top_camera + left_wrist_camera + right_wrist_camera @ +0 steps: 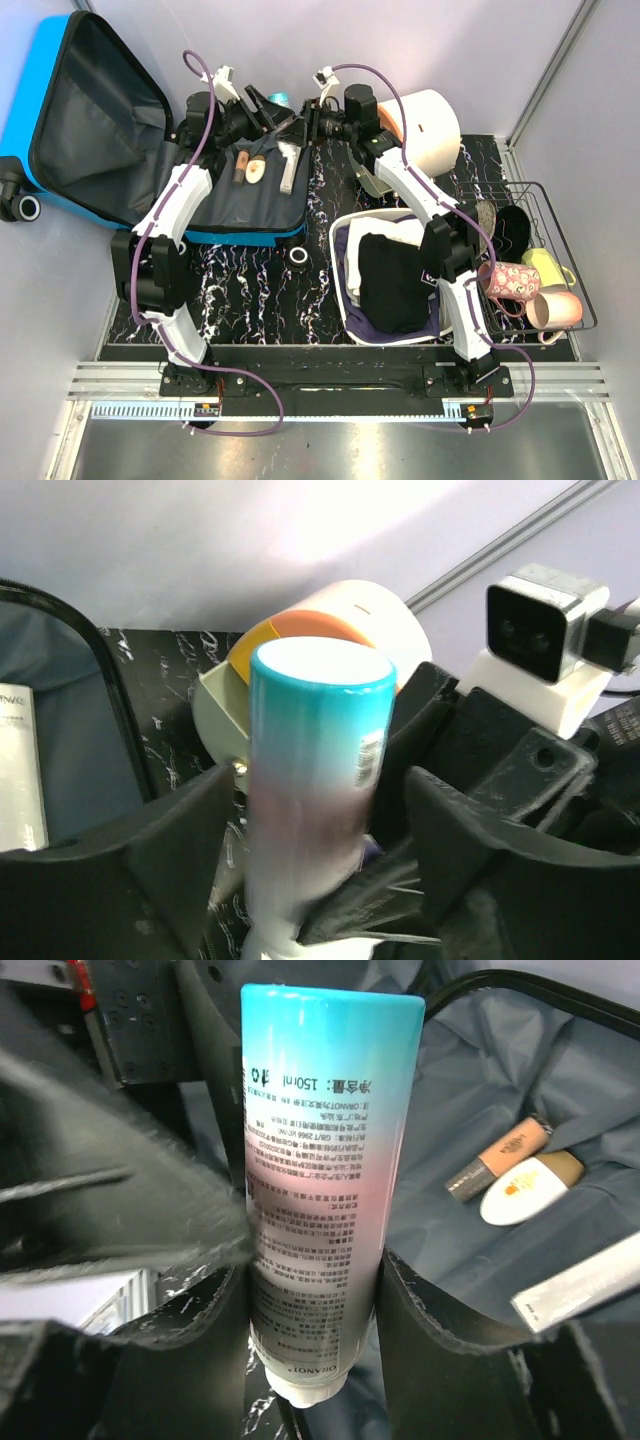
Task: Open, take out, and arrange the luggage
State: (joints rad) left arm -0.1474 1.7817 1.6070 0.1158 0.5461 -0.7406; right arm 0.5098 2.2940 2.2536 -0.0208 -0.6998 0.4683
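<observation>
1. Bright blue hard-shell suitcase (100, 120), dark grey fabric lining, black wheels. It lies open at the back left of the black marbled table (250, 300). The lid is swung open to the left and the lower half lies flat.
2. In the suitcase's lower half:
   - a small peach tube (500, 1155) with a silver cap
   - a white-and-tan oval bottle (525, 1188) touching the peach tube
   - a long white box (580, 1285) beside them
3. Teal-to-pink printed plastic squeeze tube (320, 1160), white cap downward. It is upright in the air over the suitcase's back right corner.
4. Right gripper (312, 1300). Jaws partly closed, both fingers pressed against the squeeze tube's lower sides, gripping it.
5. Left gripper (318, 820). Its fingers flank the same squeeze tube from the opposite side, partly apart. The tube's lower part is blurred, so contact cannot be told.
6. White rectangular basin (338, 260) holding black and white cloth, just right of the suitcase's near corner.
7. Cream cylinder (430, 125) with an orange face, right of the suitcase's back edge.
8. Black-and-white ring (298, 257), just in front of the suitcase's near edge.
9. Black wire basket (585, 300), well right of the suitcase, beyond the basin. It holds a pink mug (512, 280), a yellow mug (547, 265) and a peach mug (555, 310).
</observation>
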